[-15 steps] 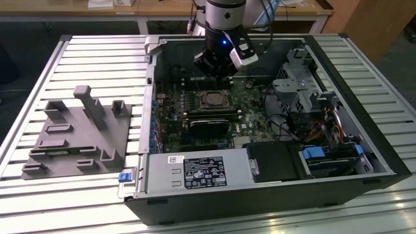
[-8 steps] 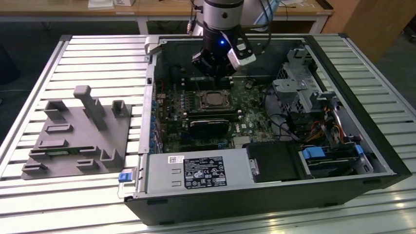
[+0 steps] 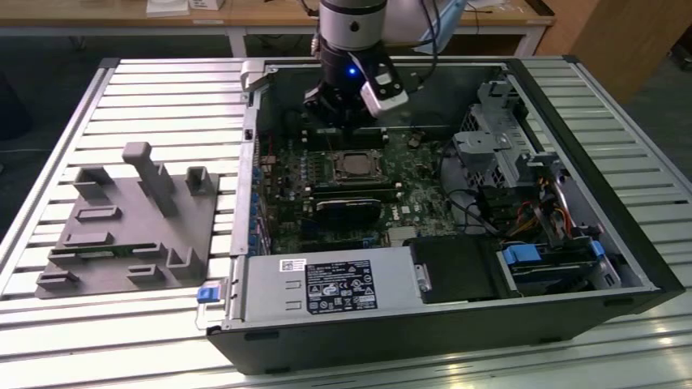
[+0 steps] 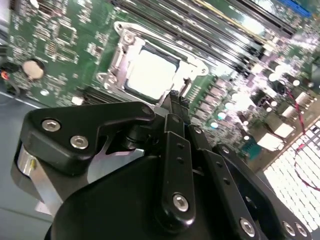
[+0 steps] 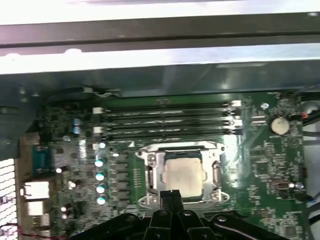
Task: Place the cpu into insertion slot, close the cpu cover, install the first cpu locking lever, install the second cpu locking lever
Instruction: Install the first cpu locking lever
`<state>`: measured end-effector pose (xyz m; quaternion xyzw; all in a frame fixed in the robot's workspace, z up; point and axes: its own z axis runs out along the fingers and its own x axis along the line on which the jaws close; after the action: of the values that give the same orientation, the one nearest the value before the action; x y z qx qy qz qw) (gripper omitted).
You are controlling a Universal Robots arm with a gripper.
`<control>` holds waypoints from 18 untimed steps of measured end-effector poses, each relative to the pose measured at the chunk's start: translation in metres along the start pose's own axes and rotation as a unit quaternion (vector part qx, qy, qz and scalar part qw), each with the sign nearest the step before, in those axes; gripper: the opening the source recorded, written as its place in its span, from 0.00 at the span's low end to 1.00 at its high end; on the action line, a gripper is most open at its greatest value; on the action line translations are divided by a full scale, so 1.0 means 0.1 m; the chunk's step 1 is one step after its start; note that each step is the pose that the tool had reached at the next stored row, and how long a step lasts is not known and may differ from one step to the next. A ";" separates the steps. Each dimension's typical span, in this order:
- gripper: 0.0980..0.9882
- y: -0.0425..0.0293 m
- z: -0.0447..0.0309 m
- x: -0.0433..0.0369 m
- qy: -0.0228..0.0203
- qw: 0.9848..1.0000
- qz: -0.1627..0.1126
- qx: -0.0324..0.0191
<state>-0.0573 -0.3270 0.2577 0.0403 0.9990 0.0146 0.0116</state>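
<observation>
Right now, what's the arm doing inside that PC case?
The arm's gripper is down inside the open computer case, at the edge of the insertion slot on the green board. The cpu already lies in the slot, with the metal cover frame closed around it. Whether the locking levers are latched is hard to tell.

The arm (image 3: 352, 32) is held nearly upright, the wrist (image 3: 352, 74) is pointed straight down, and the gripper (image 3: 342, 121) is carried low beneath it, its slim black fingers (image 5: 164, 199) being pressed together at the tips in both wrist views.
</observation>
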 end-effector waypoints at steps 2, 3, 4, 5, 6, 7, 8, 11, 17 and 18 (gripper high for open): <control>0.01 -0.004 0.000 0.050 0.000 1.000 0.000 0.000; 0.01 -0.006 0.001 0.075 0.000 1.000 0.000 -0.001; 0.01 -0.008 0.001 0.102 0.000 1.000 0.000 -0.001; 0.01 -0.011 0.002 0.133 0.000 1.000 0.000 -0.001; 0.01 -0.013 0.003 0.161 0.000 1.000 0.000 -0.001; 0.01 -0.015 0.004 0.188 0.000 1.000 0.000 -0.002; 0.01 -0.018 0.005 0.214 0.000 1.000 0.000 -0.002; 0.01 -0.024 0.007 0.288 0.000 1.000 0.000 -0.005; 0.01 -0.037 0.012 0.406 0.001 1.000 0.000 -0.018; 0.01 -0.039 0.012 0.425 0.002 1.000 0.001 -0.022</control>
<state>-0.0999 -0.3274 0.2554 0.0405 0.9985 0.0364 0.0107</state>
